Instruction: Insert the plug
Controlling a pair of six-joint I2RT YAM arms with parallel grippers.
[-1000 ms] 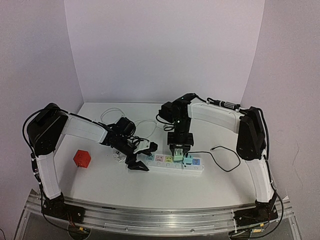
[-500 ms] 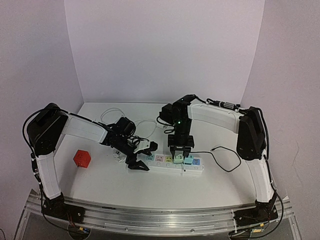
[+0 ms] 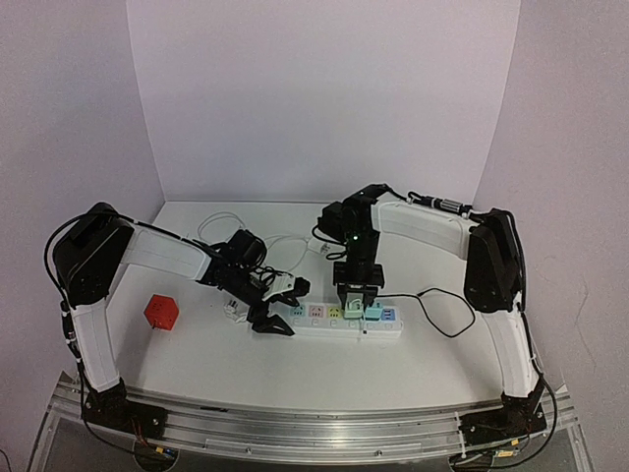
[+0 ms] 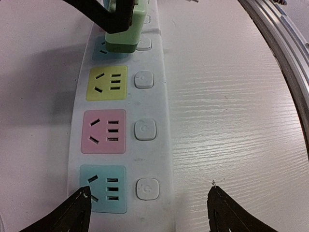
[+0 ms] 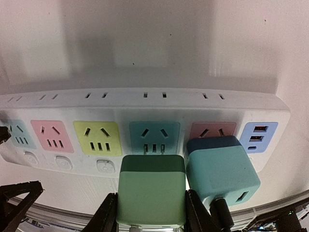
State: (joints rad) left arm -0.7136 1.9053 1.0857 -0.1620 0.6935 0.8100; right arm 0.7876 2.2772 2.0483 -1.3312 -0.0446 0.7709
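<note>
- While the right jaws clamp the green plug (image 5: 150, 191) by its two sides, it sits just over the blue socket (image 5: 154, 131), fourth along the power strip (image 5: 145, 104). You cannot tell whether its pins have gone in.
- You have two plugs in view: the green one in that grip, and one teal plug (image 5: 222, 169) seated in the neighbouring pink socket, just beside it.
- Count five coloured sockets on the strip: pale blue, pink, yellow, blue, pink. One USB panel (image 5: 258, 135) follows at the end by the teal plug.
- From the left wrist you see three white switches (image 4: 145, 129) whole, one beside each free socket.
- The left jaws stand wide open astride the strip's other end. One fingertip (image 4: 72, 212) lies over the edge of the pale-blue socket (image 4: 104, 188), and the other is over the bare surface (image 4: 231, 121).
- One red cube (image 3: 161, 312) rests on the surface, well apart from the strip.
- Two cables lie there: a white cable (image 3: 221, 221) looped behind the left arm, and a black cable (image 3: 442, 320) curving to the right of the strip.
</note>
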